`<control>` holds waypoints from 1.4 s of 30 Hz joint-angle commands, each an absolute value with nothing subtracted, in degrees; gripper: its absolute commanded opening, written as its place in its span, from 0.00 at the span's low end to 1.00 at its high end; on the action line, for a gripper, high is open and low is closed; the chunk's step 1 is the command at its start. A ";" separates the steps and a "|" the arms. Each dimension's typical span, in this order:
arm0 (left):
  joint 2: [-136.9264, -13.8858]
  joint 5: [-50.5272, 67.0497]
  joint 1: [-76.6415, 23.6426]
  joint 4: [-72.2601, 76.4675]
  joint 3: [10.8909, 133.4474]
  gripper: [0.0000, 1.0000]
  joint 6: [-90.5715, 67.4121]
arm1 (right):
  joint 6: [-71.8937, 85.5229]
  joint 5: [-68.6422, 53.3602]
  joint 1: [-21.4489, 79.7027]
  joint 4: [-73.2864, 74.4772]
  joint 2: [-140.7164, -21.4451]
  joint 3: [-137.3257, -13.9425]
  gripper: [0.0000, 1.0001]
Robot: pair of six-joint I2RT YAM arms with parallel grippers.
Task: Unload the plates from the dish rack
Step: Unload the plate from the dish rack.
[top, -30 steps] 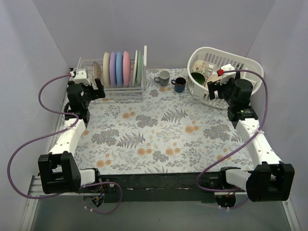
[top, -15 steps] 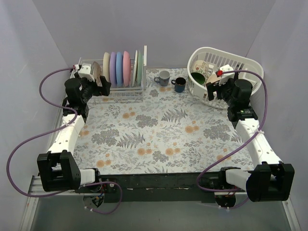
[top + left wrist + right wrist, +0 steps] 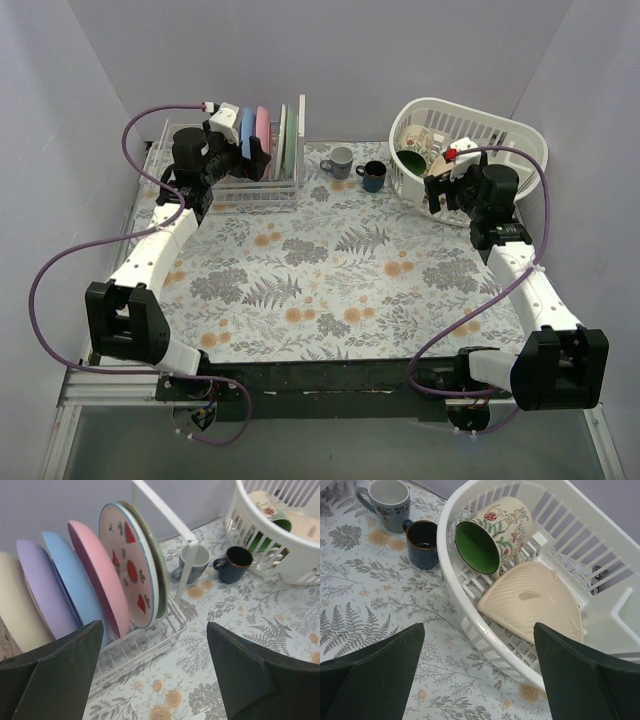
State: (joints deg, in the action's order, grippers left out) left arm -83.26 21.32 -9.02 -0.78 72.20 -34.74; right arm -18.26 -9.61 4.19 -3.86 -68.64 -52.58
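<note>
The plates (image 3: 97, 575) look stiff, slick and breakable; the left hand (image 3: 152, 647), spread apart, should pinch a top rim

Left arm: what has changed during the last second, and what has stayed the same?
The left gripper swung up and rightward, from beside the dish rack to the plates. It is open and holds nothing. The plates stayed in the rack, and the right gripper hardly moved.
</note>
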 commanded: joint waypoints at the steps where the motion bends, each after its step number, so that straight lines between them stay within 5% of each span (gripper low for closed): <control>1: -84.72 12.85 -8.35 -3.08 74.88 0.82 -34.63 | -18.81 -10.55 4.04 -5.53 -67.94 -51.24 0.99; 12: -87.27 7.03 -7.91 -3.69 78.40 0.65 -28.83 | -18.81 -12.04 4.13 -5.27 -68.82 -50.71 0.98; 29: -98.69 31.98 8.17 -10.37 91.13 0.58 -31.29 | -19.78 -12.66 4.04 -5.10 -69.43 -49.57 0.98; 42: -106.70 36.12 9.23 -12.83 96.85 0.53 -29.97 | -19.86 -13.27 4.04 -4.83 -70.31 -49.39 0.98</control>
State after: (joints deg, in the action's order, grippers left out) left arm -106.39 33.78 9.28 -12.05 93.95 -30.26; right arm -19.68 -12.25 4.19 -3.49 -69.87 -49.76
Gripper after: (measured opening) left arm 0.525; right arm 0.981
